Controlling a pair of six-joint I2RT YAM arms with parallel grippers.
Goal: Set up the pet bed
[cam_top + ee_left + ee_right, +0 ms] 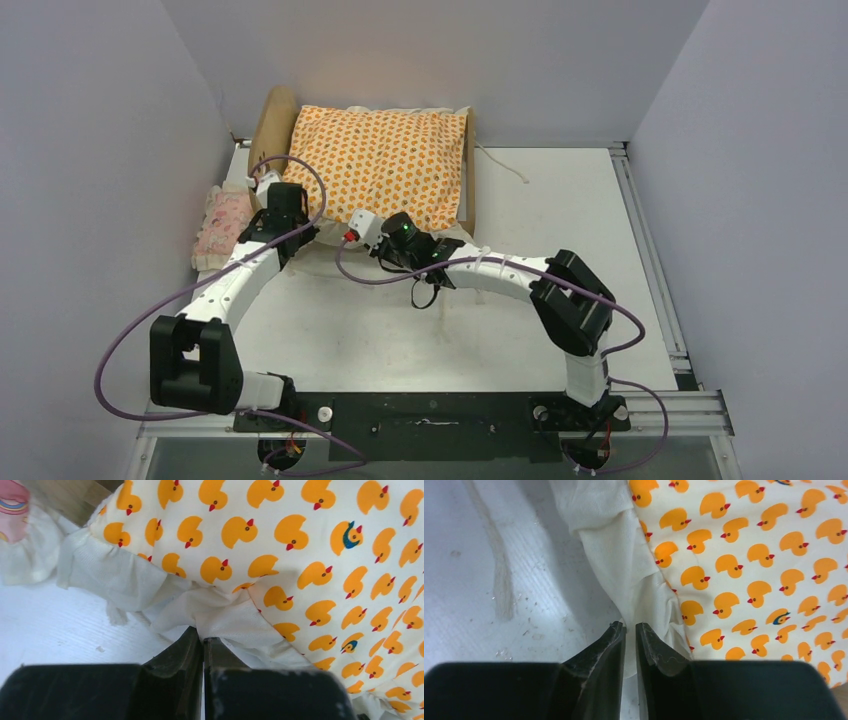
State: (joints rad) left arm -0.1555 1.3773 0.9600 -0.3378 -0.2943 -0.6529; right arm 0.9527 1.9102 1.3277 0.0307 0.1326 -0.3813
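The white table [560,210] carries the pet bed [275,120]. A pink pillow [225,222] lies just left of the bed, and a white cord [503,163] trails just to its right.

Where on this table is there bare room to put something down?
Two bare patches of table: the right half, between the pet bed and the right-hand rail, bar a string; and the near middle, between left arm and right arm. The far left is crowded: cushion, pink pillow, left gripper and right gripper at its frill.
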